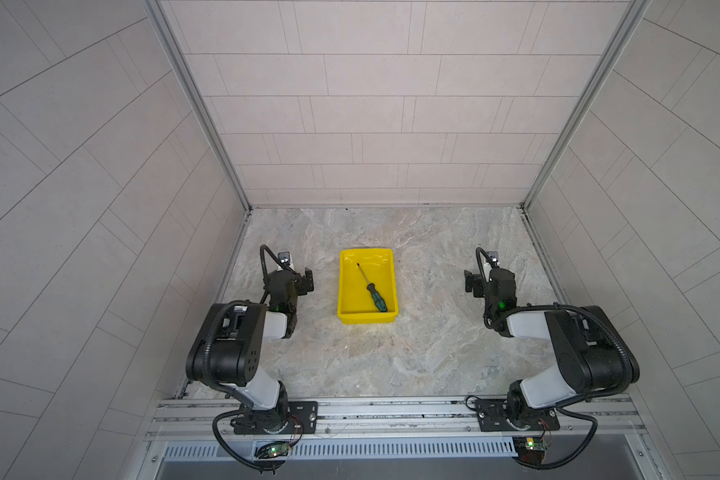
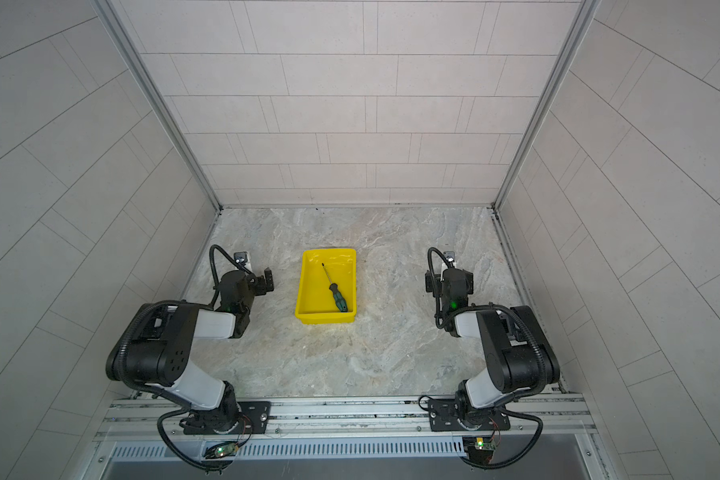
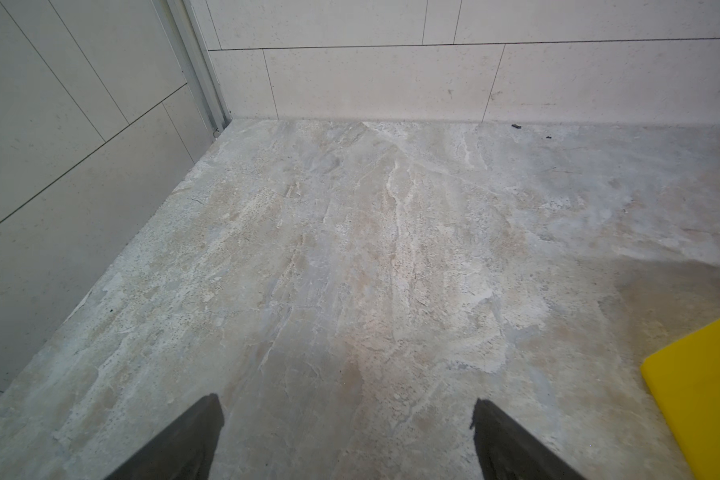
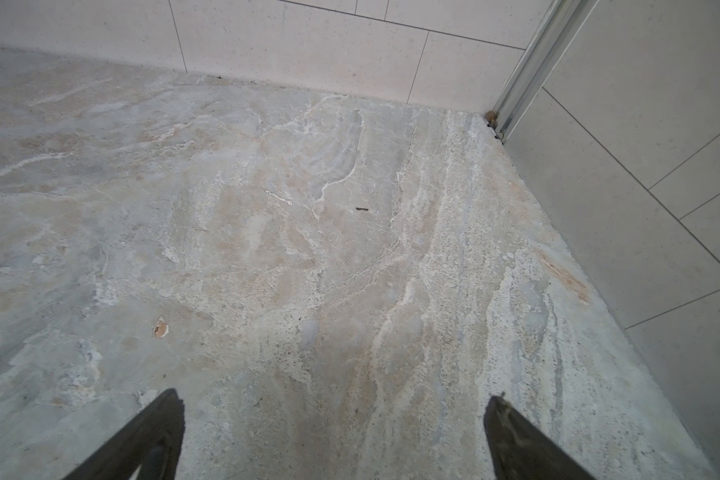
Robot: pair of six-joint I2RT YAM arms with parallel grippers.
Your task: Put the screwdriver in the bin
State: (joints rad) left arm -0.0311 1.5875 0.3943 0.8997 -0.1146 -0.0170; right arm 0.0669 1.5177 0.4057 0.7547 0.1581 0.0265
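We see the screwdriver (image 1: 371,287) lying inside the bin (image 1: 343,291), handle apparently against its near wall. Left gripper (image 3: 346,401) and right gripper (image 4: 335,395) flank the bin, fingers spread, empty. A stray arm swing could knock the bin.

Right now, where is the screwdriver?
In both top views the screwdriver lies inside the yellow bin in the middle of the table. Its green handle is in the bin's near right corner and its tip points far left.
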